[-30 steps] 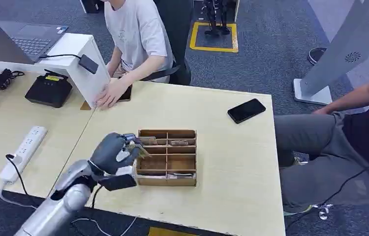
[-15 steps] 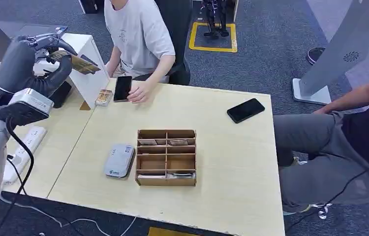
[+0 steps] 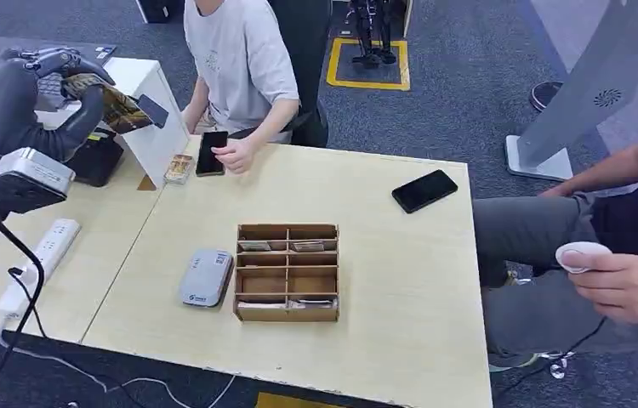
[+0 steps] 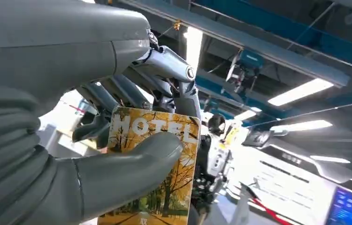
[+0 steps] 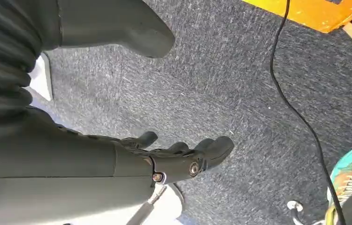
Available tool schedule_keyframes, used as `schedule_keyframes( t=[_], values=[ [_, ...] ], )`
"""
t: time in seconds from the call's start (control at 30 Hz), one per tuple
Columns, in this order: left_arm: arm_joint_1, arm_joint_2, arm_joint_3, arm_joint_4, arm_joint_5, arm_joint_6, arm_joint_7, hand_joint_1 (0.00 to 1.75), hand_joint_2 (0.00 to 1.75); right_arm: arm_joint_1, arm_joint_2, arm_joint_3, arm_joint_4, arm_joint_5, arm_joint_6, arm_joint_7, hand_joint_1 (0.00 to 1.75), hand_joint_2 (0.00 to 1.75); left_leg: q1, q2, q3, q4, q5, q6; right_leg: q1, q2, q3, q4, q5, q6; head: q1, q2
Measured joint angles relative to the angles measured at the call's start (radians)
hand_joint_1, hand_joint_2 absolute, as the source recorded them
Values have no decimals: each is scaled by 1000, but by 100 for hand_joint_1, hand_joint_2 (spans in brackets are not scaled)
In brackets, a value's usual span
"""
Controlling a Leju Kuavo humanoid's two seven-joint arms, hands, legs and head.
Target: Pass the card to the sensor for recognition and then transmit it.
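Card (image 3: 120, 109): pinched in the left hand (image 3: 22, 102), raised high at the table's (image 3: 401, 280) far-left corner
Left fingers (image 4: 118, 89): closed behind the card, thumb in front
Right hand (image 5: 164, 159): empty, fingers loosely spread, above carpet
Sensor (image 3: 206, 278): on the table, just beside the wooden box (image 3: 287, 272)

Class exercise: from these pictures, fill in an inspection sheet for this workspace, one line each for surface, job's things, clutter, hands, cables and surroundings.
Surface: pale wooden table, joined desk on the left.
Job's things: card marked HOTEL, raised; grey sensor beside wooden tray.
Clutter: two black phones, small card stack, black device.
Hands: left hand holds the card; right hand hangs over carpet, holding nothing.
Cables: white power strip, dark leads.
Surroundings: two seated people; laptop.
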Motion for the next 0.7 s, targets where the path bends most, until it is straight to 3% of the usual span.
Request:
schedule_keyframes(
  t=[0.1,0.13,0.17,0.2,0.27,0.33,0.47,0.67,0.7],
  values=[
    [35,1,5,0,-141,83,15,171,175,0,0,0,0,-1,0,0,0,175,0,0,0,0,0,0,0,0,0,0,0,0,0,0],
    [52,0,5,2,-198,121,26,161,175,1,0,0,0,-1,-1,0,0,175,0,0,0,0,0,0,0,0,0,0,0,0,0,0],
    [72,-1,5,7,-259,154,57,164,175,1,0,0,0,0,-2,1,0,175,0,0,0,0,0,0,0,0,-1,0,0,0,0,0],
    [91,-5,4,18,-356,195,100,152,175,1,0,0,0,2,-2,4,0,175,0,0,0,0,0,0,0,0,-1,-1,0,0,0,0],
    [123,-43,-1,106,-646,341,188,155,175,0,0,3,2,4,-2,5,0,175,-1,0,0,0,0,0,-1,0,-1,-1,0,0,0,0],
    [150,-78,-19,208,-769,438,222,162,175,-2,0,7,2,5,-2,3,0,175,-1,0,0,0,0,0,-1,0,0,-1,0,1,0,0],
    [192,-130,-45,353,-784,468,237,173,175,-1,0,11,2,7,-4,3,0,175,-1,1,0,0,0,0,-1,1,-1,0,1,1,0,0],
    [222,-167,-50,426,-792,472,252,166,175,5,0,14,5,10,-8,5,0,175,-1,1,-1,0,0,1,-1,2,-2,-1,0,1,0,0],
    [223,-171,-50,432,-792,472,252,171,175,6,0,14,5,10,-8,5,0,175,-1,1,-1,0,0,1,-1,2,-2,-1,0,1,0,0]
  ],
)
